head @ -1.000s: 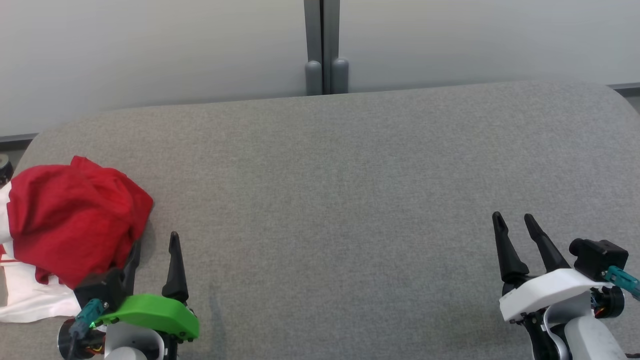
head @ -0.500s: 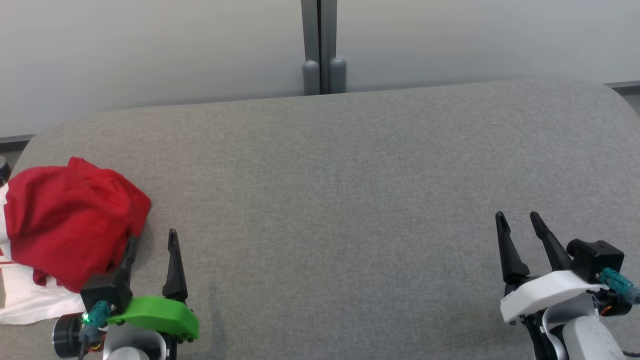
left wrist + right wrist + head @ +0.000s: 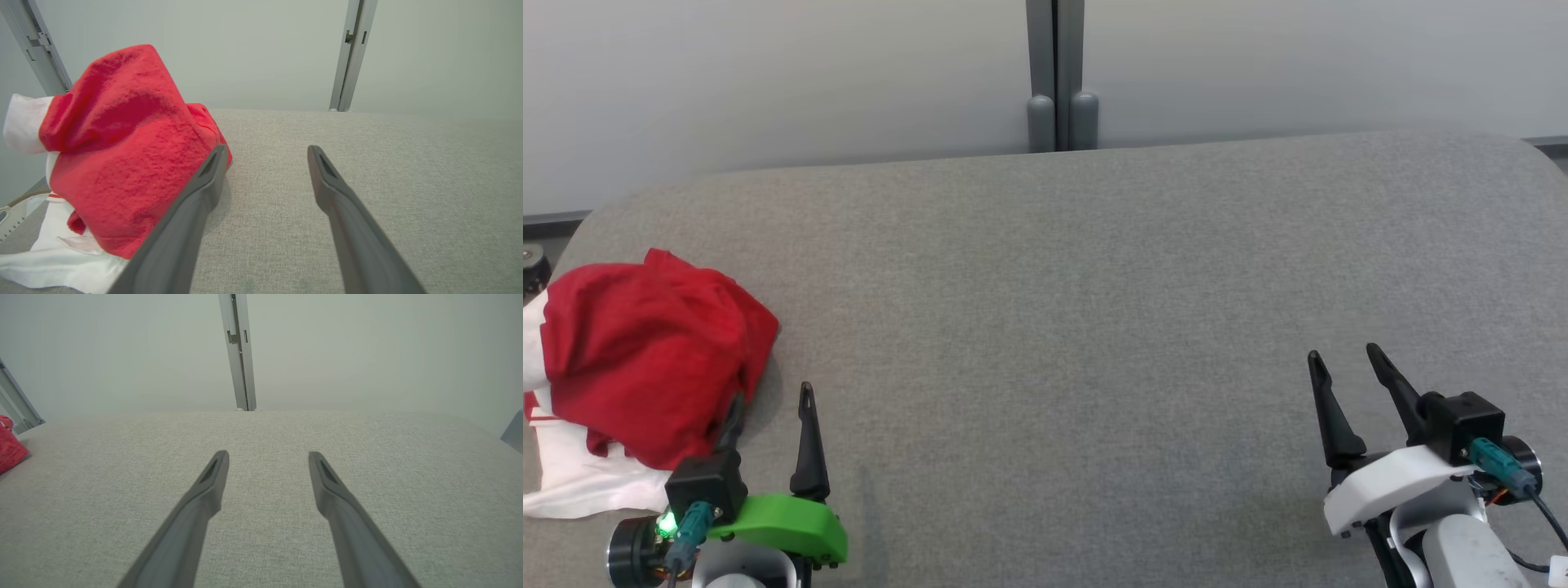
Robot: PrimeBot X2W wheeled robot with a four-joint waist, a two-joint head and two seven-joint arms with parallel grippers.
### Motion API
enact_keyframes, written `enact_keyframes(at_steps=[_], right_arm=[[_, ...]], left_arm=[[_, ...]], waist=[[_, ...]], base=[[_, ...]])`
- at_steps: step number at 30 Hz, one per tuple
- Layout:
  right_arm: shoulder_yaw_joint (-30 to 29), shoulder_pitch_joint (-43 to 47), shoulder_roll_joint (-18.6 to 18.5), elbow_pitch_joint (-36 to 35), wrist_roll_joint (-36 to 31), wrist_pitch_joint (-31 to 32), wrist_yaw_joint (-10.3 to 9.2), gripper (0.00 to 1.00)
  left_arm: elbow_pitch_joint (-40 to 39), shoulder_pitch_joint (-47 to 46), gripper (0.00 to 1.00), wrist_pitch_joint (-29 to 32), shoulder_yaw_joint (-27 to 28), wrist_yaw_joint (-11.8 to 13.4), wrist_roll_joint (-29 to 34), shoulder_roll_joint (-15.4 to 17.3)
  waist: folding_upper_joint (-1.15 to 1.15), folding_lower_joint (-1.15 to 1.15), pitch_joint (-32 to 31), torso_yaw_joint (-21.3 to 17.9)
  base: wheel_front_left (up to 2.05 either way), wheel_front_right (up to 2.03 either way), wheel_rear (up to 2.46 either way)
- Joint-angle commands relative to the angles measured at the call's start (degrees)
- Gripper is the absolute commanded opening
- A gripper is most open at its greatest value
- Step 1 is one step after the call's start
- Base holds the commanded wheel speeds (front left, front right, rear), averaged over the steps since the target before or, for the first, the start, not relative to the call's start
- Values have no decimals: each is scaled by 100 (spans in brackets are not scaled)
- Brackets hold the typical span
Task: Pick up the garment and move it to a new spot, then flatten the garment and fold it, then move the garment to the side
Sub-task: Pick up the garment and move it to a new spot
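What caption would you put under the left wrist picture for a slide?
Open left gripper poised beside a crumpled red garment on a grey padded surface.

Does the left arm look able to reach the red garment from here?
Probably yes: the left pincer stands open right beside the red garment, with nothing between them.

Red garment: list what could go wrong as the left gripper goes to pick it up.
The red garment lies bunched on white fabric; a pinch may lift both or one layer. It sits by the grey surface's left edge; the open left gripper could nudge it off.
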Motion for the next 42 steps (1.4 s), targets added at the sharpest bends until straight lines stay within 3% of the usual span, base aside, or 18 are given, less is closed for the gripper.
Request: enact_keyframes(at_steps=[1, 8, 16, 26, 34, 42], right_arm=[[69, -40, -31, -9, -141, -70, 2, 100], [292, -56, -86, -18, -380, -131, 0, 100], [565, -87, -54, 19, -678, -227, 0, 100], [895, -242, -69, 100, -702, -257, 0, 100], [1082, -391, -71, 167, -675, -257, 0, 100], [1138, -529, -214, 117, -702, -258, 0, 100]], left_arm=[[8, 46, 100, -54, 54, -5, 155, -8], [130, 58, 100, -124, 229, -31, 507, -82], [204, 160, 100, -215, 458, -40, 914, -113], [302, 259, 100, -248, 841, -35, 930, -207], [379, 264, 100, -247, 1074, -156, 899, -280], [694, -283, 100, -247, 1168, -596, 539, -318]], waist=[[0, 0, 15, 88], [0, 0, 70, 596], [0, 0, 143, 1529], [0, 0, 286, 2406], [0, 0, 399, 2561], [0, 0, 732, 2378]], base=[[0, 0, 0], [0, 0, 0], [0, 0, 0], [0, 0, 0], [0, 0, 0], [0, 0, 0]])
